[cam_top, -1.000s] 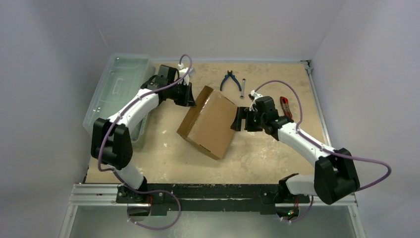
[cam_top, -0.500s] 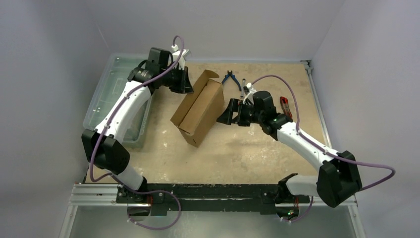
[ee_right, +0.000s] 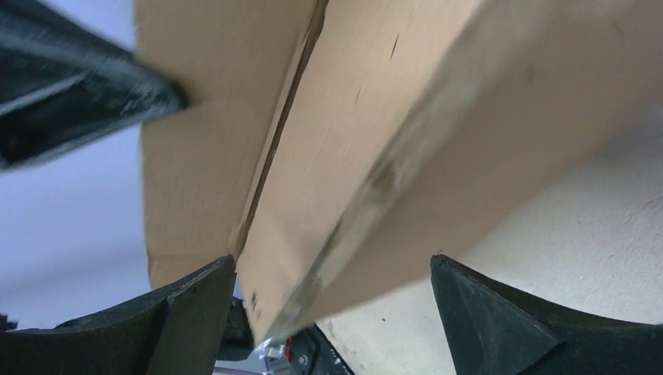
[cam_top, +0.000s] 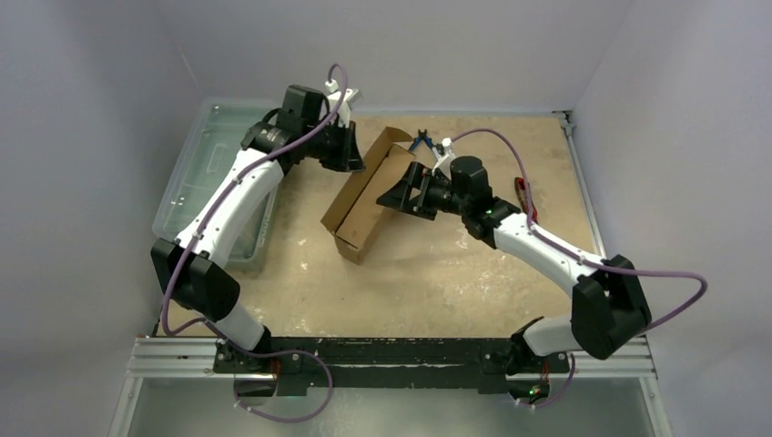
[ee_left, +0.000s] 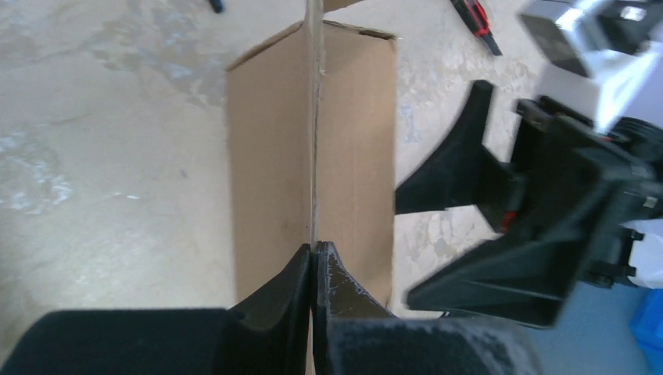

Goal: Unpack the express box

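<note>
The left wrist and top views show left gripper pinching express box flap; right gripper gapes around its edge, pliers just beyond.

Clear plastic bin at table left edge; blue pliers far side; red-handled tool right.

Top view: right arm covers part of the blue pliers and a small part of the red-handled tool at the far right of the counter; tool type not discernible. Left arm hides part of the clear bin.

Left wrist view: express box cut off by the top edge, near end hidden behind left gripper. Blue object cropped at the lower right corner, unidentifiable.

Right wrist view: box's near corner blurred; top and right cropped.

Box interior unseen in any view.
</note>
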